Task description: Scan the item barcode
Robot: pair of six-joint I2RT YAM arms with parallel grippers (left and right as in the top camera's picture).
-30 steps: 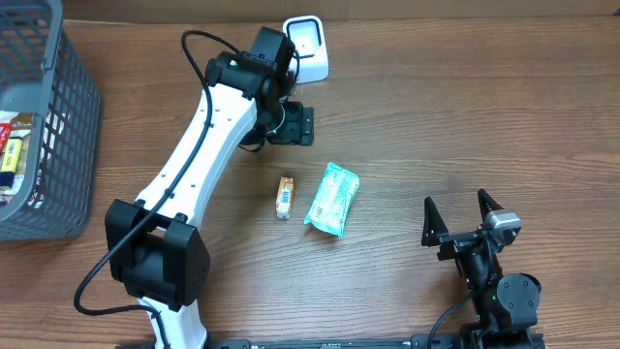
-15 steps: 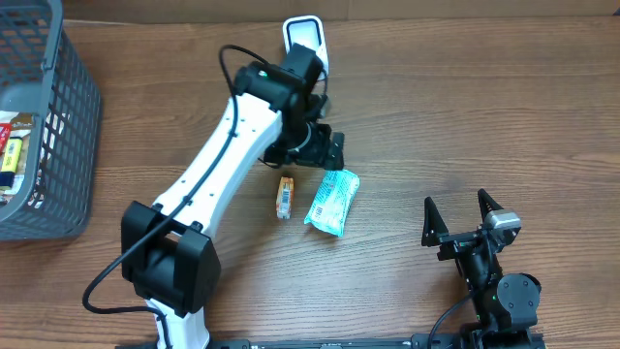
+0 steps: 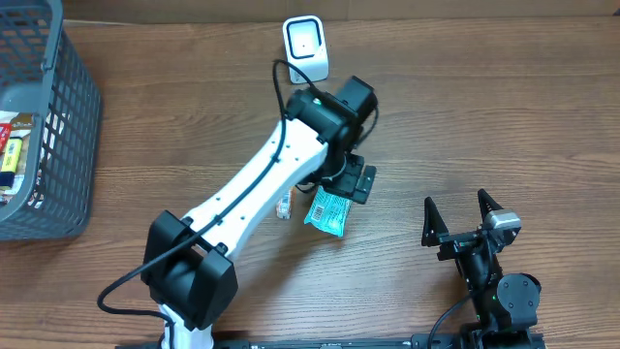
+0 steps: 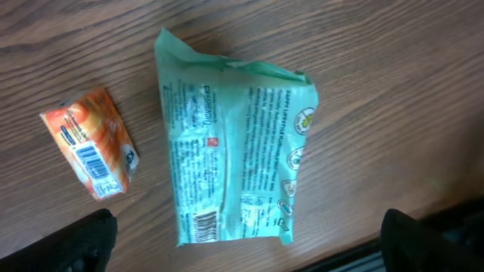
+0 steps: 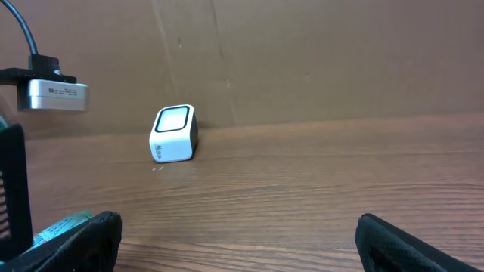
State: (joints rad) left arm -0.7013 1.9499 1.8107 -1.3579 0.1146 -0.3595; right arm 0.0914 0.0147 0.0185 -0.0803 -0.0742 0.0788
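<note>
A teal snack packet (image 4: 234, 151) lies flat on the wooden table, its barcode (image 4: 203, 225) facing up near its lower edge. A small orange packet (image 4: 91, 143) lies to its left, also barcode up. My left gripper (image 4: 253, 245) hovers over the teal packet (image 3: 325, 212), open, a fingertip beyond each lower corner and nothing held. From overhead, the left gripper (image 3: 356, 181) covers the packet's far end. The white scanner (image 3: 305, 46) stands at the back. My right gripper (image 3: 463, 218) rests open near the front right and holds nothing.
A grey mesh basket (image 3: 58, 145) with several items inside stands at the left edge. The left arm hides part of the orange packet (image 3: 284, 205). In the right wrist view, the scanner (image 5: 174, 134) stands before a cardboard wall.
My left arm has swung from beside the scanner to the right and forward, over the teal packet, and its jaws have spread wider. The right arm has not moved.
</note>
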